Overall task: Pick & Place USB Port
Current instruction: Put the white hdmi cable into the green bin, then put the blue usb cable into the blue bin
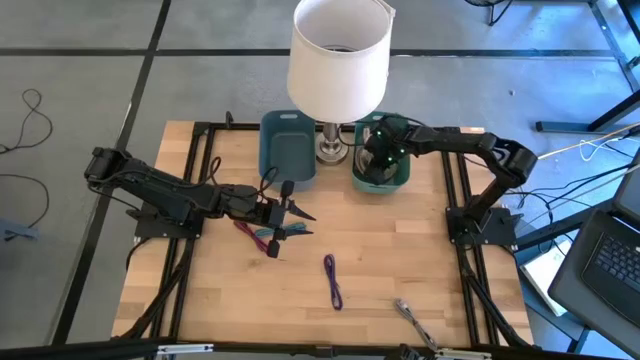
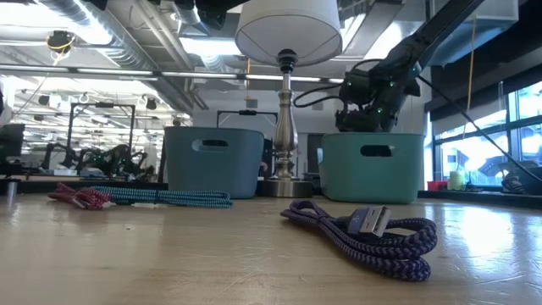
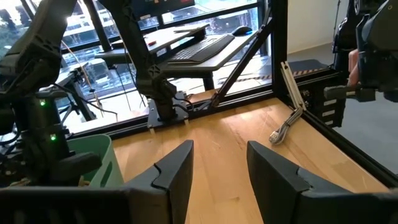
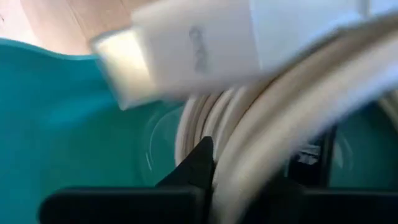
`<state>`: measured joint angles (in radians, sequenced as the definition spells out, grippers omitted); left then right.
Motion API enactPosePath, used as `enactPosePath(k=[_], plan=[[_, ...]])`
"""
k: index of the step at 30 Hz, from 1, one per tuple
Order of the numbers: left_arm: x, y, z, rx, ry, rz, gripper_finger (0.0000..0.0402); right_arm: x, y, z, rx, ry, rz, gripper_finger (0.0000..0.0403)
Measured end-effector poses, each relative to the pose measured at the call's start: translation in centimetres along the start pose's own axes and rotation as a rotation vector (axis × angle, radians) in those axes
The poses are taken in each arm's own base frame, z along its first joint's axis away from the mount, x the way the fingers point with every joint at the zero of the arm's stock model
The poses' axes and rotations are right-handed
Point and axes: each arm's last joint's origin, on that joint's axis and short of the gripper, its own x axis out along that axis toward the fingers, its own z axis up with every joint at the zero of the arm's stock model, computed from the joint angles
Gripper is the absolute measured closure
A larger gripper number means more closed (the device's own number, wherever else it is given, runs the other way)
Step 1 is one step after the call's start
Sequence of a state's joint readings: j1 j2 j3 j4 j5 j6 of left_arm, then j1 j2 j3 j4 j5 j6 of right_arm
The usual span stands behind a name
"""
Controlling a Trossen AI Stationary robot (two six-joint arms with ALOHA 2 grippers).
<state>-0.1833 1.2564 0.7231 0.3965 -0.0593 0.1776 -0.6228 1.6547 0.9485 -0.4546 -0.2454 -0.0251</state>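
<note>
Cable, white, coiled, with a flat white USB plug (image 4: 186,46), is sitting between the fingers of the right gripper (image 1: 378,158), which is starting to release the coil directly over the open green plastic bin (image 1: 381,180). The plug end is projecting loose beyond the grip, and the bin's teal interior is filling the right wrist view behind it.

Risk 1: the coil is appearing to be pinched across only part of its loops. On release, loose loops are likely to spring out and drape over the bin rim instead of dropping inside.

Risk 2: the free plug is liable to catch on a finger as the fingers are parting, dragging the cable back out during retraction.

Risk 3: the white-shaded table lamp with the metal base (image 1: 338,60) is standing just beside the bin; a wide retraction path is risking contact with it.

The right arm is reaching from its mount at the right table edge, elbow raised, wrist pitching down into the bin mouth.

The left gripper (image 1: 290,212) is waiting with its fingers spread and empty, near the red and teal braided cables (image 1: 258,235). The purple braided cable (image 1: 333,280) is lying well apart at mid-table.
</note>
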Motion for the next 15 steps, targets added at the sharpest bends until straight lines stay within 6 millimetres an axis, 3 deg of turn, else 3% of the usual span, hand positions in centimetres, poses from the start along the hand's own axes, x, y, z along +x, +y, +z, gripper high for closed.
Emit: enactPosePath(k=[8,15], plan=[[0.0,0.0,0.0,0.0,0.001,0.0,0.0258,-0.7,0.1,1.3,-0.02,-0.045,-0.025,0.026],[0.0,0.0,-0.1,0.001,0.012,-0.002,0.0258,-3.8,0.9,3.0,-0.038,-0.118,-0.026,0.0244]])
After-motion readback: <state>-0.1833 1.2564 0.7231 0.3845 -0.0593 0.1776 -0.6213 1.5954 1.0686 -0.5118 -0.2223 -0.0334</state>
